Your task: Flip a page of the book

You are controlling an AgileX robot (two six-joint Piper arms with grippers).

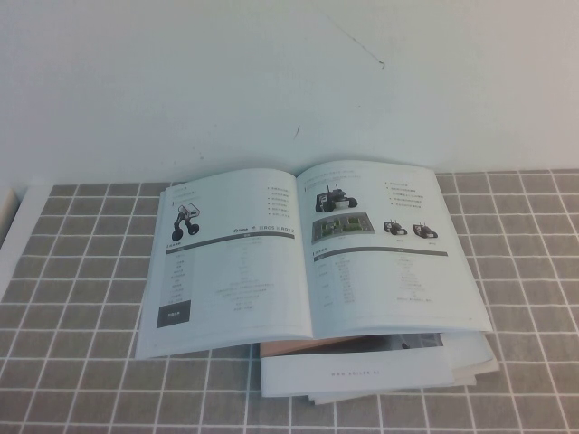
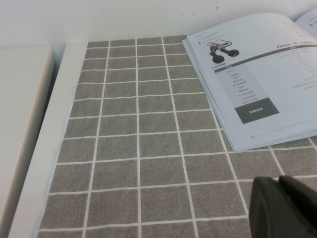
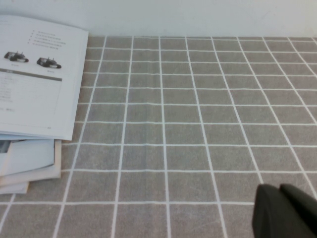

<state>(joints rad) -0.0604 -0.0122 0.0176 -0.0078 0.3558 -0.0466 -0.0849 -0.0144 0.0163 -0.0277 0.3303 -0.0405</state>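
Nearest the robot, neither arm shows in the high view; each gripper appears only in its own wrist camera. The left gripper point(image 2: 285, 208) hangs low over bare checked cloth point(image 2: 148, 148), well short of the book's near left corner, with nothing between its dark fingers. The two fingers lie close together with only a thin seam between them, and though little of them shows, they are fully closed. The right gripper point(image 3: 286, 210) hovers over the cloth on the book's right side, well apart from it, fingers pressed together and empty.

Further out, near the table's front edge, a stack of booklets point(image 1: 362, 372) lies flat, its white and pale-orange covers poking out from under the book.

The book point(image 1: 308, 253) rests open on that stack, at the middle of the cloth, its spine running away from the robot. Its left leaf carries one wheeled robot, text and a dark box low down. The page point(image 1: 389, 244) on the right lies flat, showing a dark wheeled robot, a green picture, two small robots and a table.

Beyond the book stands a plain white wall point(image 1: 289, 81).
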